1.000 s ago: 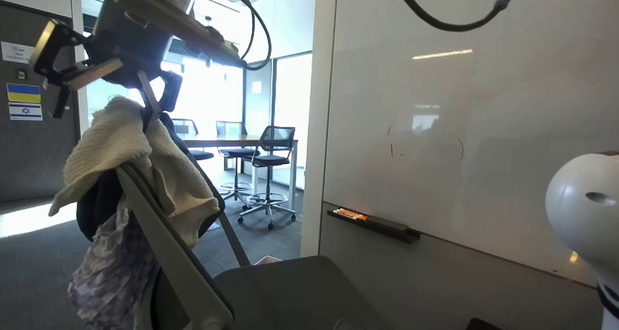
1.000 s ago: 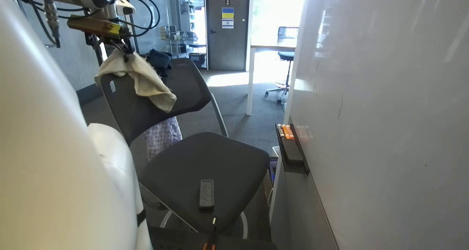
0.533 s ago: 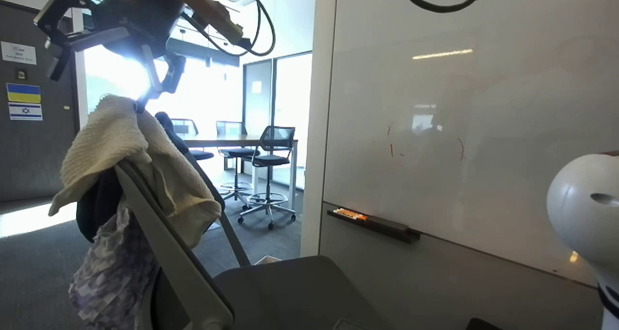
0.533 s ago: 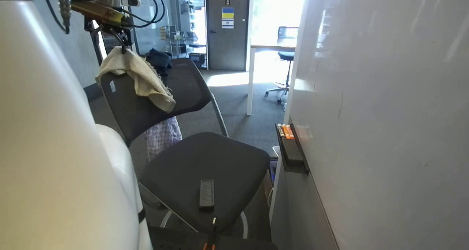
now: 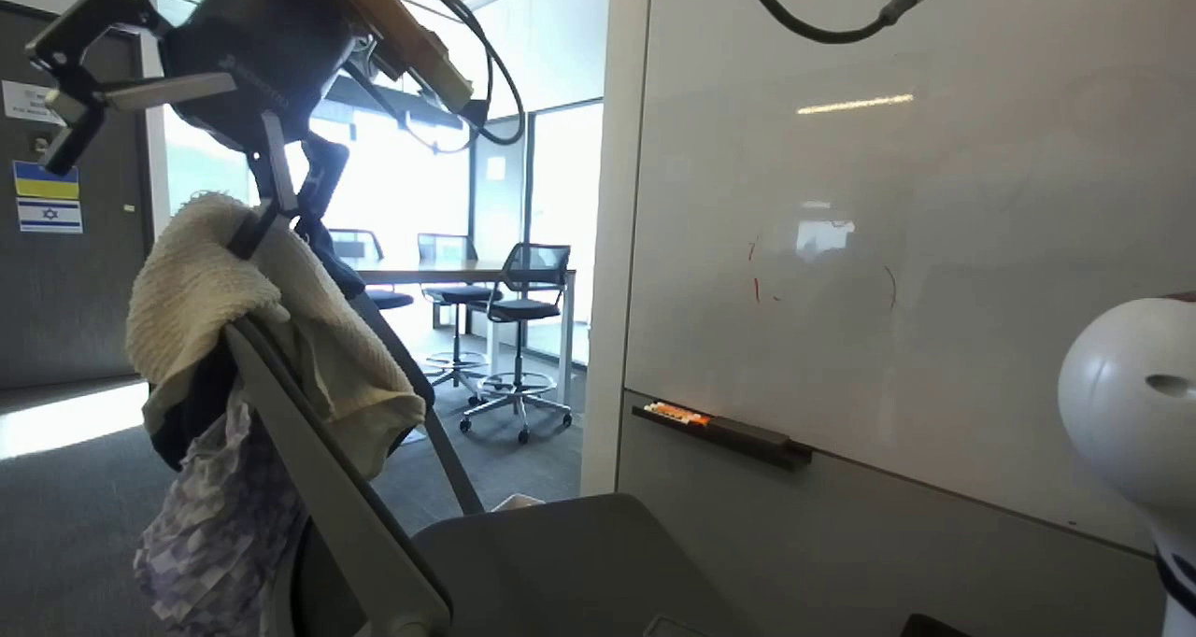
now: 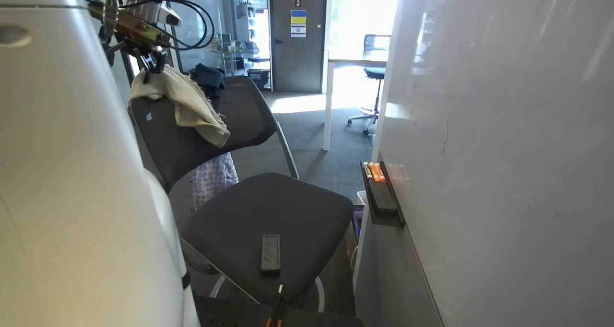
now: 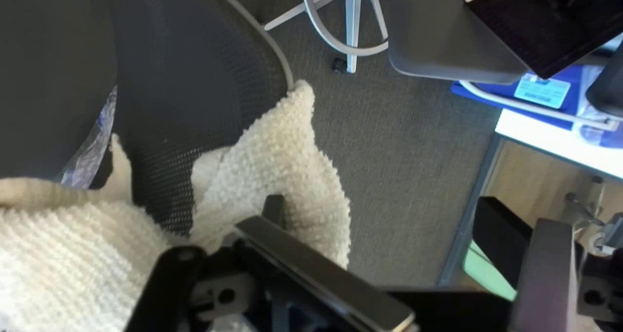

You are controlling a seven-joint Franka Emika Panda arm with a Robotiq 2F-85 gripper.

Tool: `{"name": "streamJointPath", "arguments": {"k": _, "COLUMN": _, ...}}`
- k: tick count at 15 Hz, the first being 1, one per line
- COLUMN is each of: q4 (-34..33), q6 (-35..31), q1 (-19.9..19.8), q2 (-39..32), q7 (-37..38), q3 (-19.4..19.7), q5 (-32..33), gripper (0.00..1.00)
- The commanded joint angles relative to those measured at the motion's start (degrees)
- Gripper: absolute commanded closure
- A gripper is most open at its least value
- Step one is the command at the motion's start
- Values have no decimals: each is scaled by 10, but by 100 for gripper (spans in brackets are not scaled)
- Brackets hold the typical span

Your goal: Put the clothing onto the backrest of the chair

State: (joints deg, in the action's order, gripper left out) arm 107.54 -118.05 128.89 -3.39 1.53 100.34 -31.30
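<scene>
A cream textured cloth [image 5: 201, 263] hangs over the top of the grey chair's backrest [image 6: 247, 113], with parts on both sides. It also shows in an exterior view [image 6: 194, 109] and in the wrist view [image 7: 272, 171]. My gripper [image 5: 154, 196] is above the backrest with its jaws wide apart and nothing between them. In the wrist view the gripper [image 7: 387, 220] has one fingertip [image 7: 273, 208] over the cloth, seemingly against it; the opposite fingertip [image 7: 499, 234] is off in free air. A dark blue cloth [image 6: 208, 80] and a purple-white checked cloth [image 5: 215, 534] also hang on the backrest.
The chair seat [image 6: 268, 202] holds a dark eraser [image 6: 271, 255]. A whiteboard [image 6: 503, 149] with a marker tray [image 6: 383, 197] stands beside the chair. A table [image 5: 430, 273] with stools stands behind. The wrist view shows another seat [image 7: 438, 45] with a laptop [image 7: 550, 25].
My open gripper first rose, then came down again and shifted left in the exterior view that shows the chair from the side. The cloth's back flap has swung inward there, closer to the chair.
</scene>
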Motion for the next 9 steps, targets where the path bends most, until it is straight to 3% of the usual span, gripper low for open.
{"name": "streamJointPath", "arguments": {"k": 1, "q4": 38, "q6": -14, "q1": 7, "q2": 39, "q7": -7, "q3": -25, "q5": 3, "gripper": 0}}
{"name": "streamJointPath", "arguments": {"k": 5, "q4": 63, "q6": -33, "q1": 5, "q2": 30, "q7": -6, "q3": -40, "q5": 15, "gripper": 0}}
{"name": "streamJointPath", "arguments": {"k": 9, "q4": 12, "q6": -34, "q1": 2, "q2": 0, "q7": 7, "q3": -33, "q5": 7, "gripper": 0}}
